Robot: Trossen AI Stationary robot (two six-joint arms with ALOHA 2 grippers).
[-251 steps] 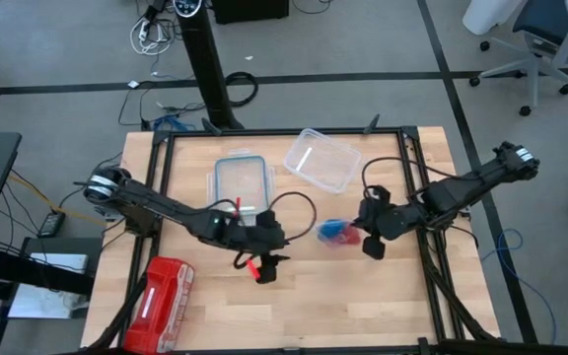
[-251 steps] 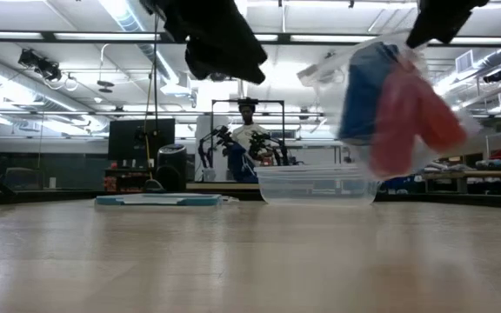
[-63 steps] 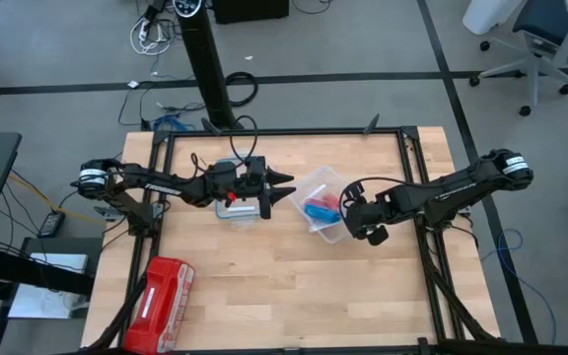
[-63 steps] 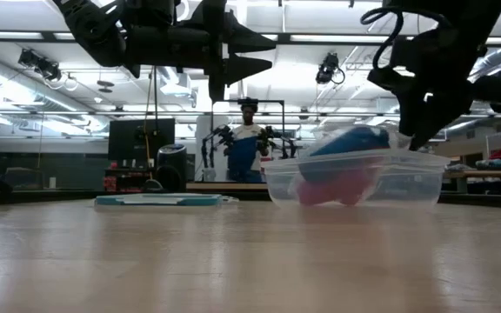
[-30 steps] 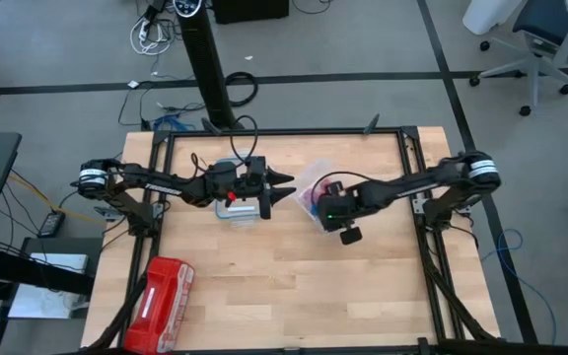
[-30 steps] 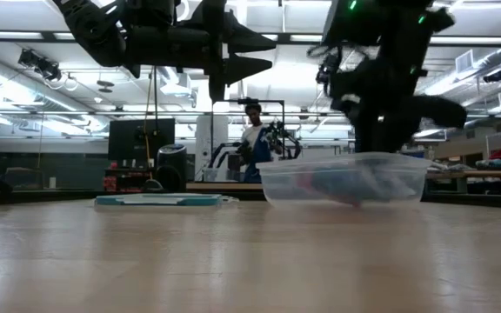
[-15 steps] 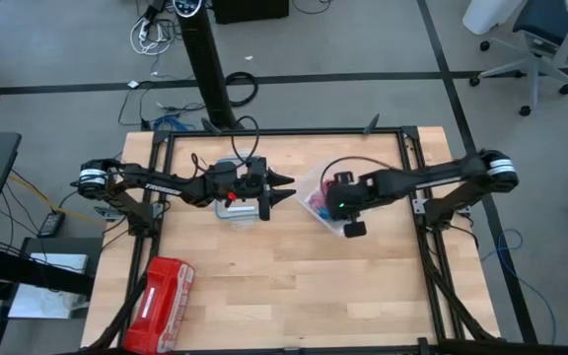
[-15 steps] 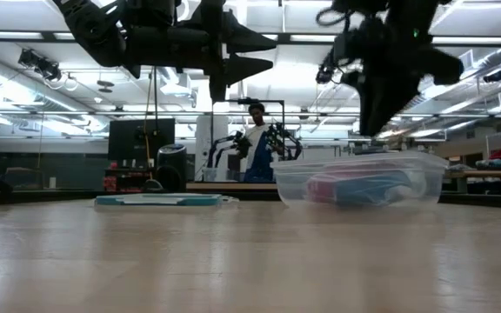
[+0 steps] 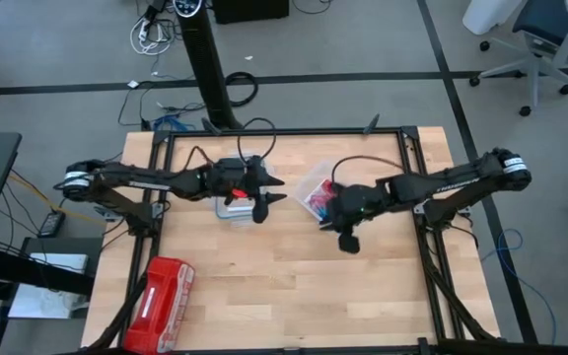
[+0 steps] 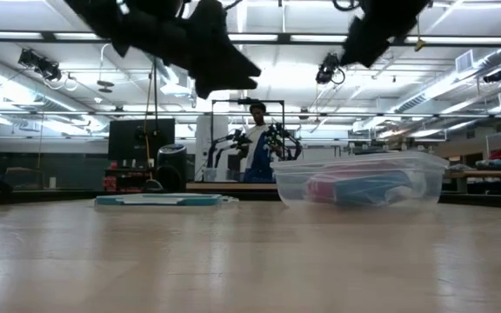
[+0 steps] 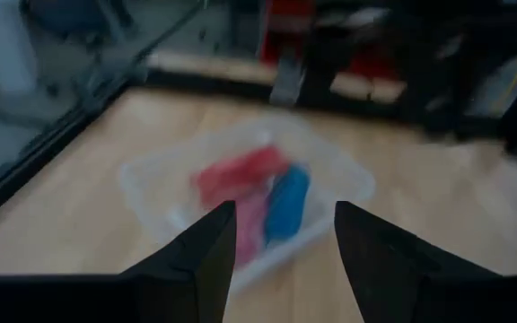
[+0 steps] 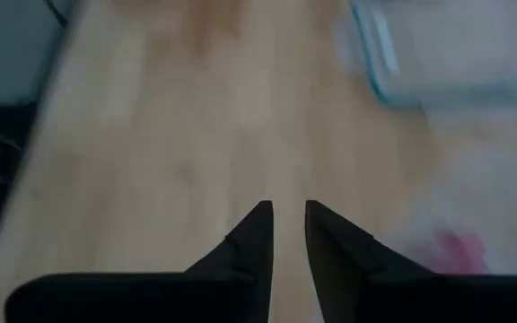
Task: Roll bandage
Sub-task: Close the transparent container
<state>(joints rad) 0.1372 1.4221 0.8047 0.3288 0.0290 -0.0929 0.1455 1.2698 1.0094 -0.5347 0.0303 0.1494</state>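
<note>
The blue bandage, rolled up, lies beside red-pink rolls in a clear plastic container on the table, right of centre; the low view shows it through the wall. My left gripper hovers open to the container's left, pointing at it, nothing between its fingers. My right gripper hangs above the table just near of the container, fingers a narrow gap apart, holding nothing.
The container's clear lid lies flat below my left gripper. A red zip pouch sits at the near left corner. Bare wood stretches across the near half of the table. A person stands far behind the table.
My right gripper has risen out of the container, swung toward the table's centre and rolled. The container has slid a little toward the near edge and now rests still. My left gripper has tipped its fingers downward, staying open as it moved toward the far edge.
</note>
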